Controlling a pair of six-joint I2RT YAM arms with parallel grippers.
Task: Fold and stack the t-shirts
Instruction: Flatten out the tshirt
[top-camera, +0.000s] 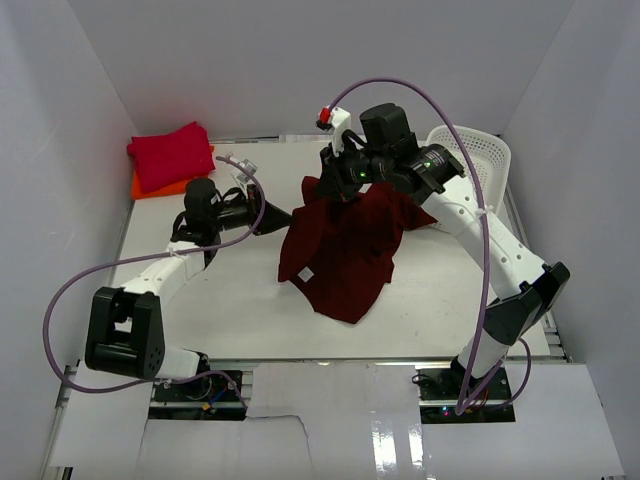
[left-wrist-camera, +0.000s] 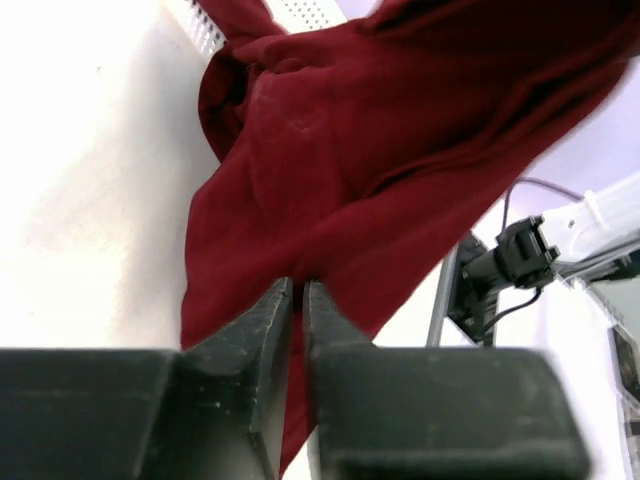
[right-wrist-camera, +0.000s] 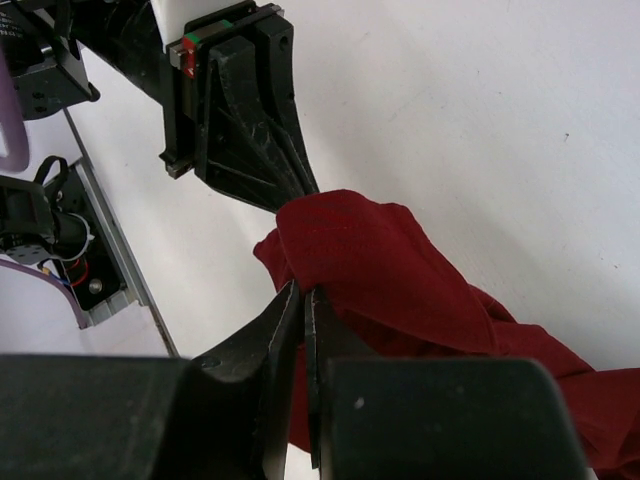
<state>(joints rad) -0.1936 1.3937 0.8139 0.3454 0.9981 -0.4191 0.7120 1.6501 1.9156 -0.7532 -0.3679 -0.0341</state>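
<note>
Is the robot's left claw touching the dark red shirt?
Touching. The left wrist view shows the left gripper closed on an edge of the maroon t-shirt, with the cloth pinched between its fingertips.

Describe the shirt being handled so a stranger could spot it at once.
Look at the middle of the table. The maroon shirt is there, pinched by the left gripper and right gripper. It is dark and unfolded; the red shirt and orange shirt lie stacked in the far left corner.
</note>
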